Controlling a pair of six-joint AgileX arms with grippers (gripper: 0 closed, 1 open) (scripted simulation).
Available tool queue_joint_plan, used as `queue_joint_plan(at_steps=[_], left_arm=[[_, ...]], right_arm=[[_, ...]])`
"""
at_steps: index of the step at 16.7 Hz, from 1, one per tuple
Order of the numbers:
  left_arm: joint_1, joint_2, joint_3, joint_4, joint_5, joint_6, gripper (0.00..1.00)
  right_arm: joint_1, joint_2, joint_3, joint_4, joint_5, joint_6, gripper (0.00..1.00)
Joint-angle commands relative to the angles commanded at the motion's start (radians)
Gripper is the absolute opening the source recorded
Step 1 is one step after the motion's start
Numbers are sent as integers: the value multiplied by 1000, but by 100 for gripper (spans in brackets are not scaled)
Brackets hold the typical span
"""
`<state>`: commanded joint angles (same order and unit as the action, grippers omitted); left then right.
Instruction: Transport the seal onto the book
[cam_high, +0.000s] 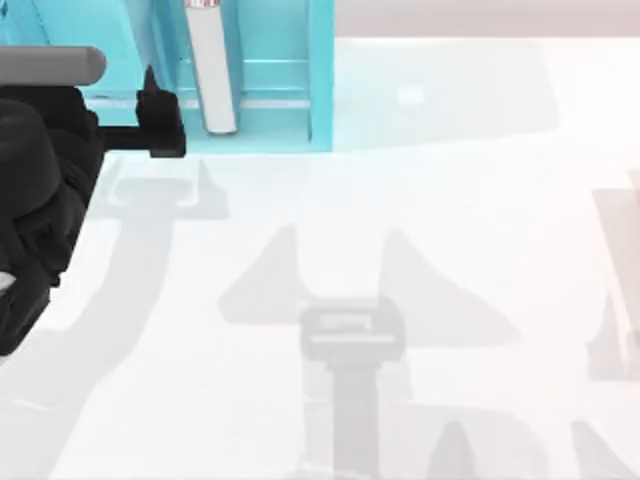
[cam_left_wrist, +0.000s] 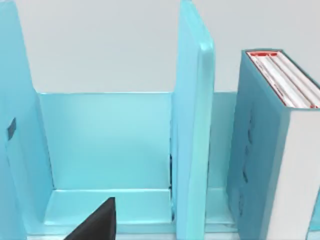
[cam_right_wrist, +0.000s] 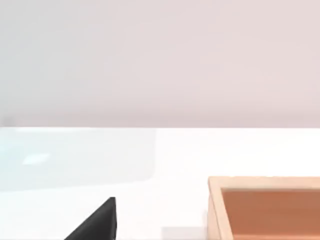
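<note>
The seal is out of view. The book (cam_high: 212, 70) stands upright inside the teal shelf unit (cam_high: 275, 100) at the back left of the table, its white page edges with red trim facing up. In the left wrist view the book (cam_left_wrist: 260, 150) stands close by, just past a shelf divider (cam_left_wrist: 192, 130). My left gripper (cam_high: 160, 115) hovers at the shelf's front, left of the book and not touching it; one black fingertip (cam_left_wrist: 97, 222) shows before an empty compartment. A black fingertip (cam_right_wrist: 97, 222) of my right gripper shows above the white table.
The shelf unit (cam_left_wrist: 105, 145) has several compartments split by upright dividers. A shallow wooden box (cam_right_wrist: 265, 205) lies on the table ahead of the right gripper. Arm shadows fall across the white tabletop (cam_high: 400, 200).
</note>
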<state>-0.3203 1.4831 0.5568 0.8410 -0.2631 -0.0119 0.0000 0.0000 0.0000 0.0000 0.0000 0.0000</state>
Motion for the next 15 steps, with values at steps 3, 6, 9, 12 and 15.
queue_joint_plan(at_steps=[3,6,9,12,15], left_arm=[[-57,295,101,153,-50,-4,100],[-99,507,186,277,-87,-7,100],[-125,624,242,356,-110,-10,100],[-130,648,255,374,-114,-11,100],[-125,646,250,371,-113,-11,100]], right_arm=[[0,0,0,0,0,0,100],[0,0,0,0,0,0,100],[0,0,0,0,0,0,100],[0,0,0,0,0,0,100],[0,0,0,0,0,0,100]])
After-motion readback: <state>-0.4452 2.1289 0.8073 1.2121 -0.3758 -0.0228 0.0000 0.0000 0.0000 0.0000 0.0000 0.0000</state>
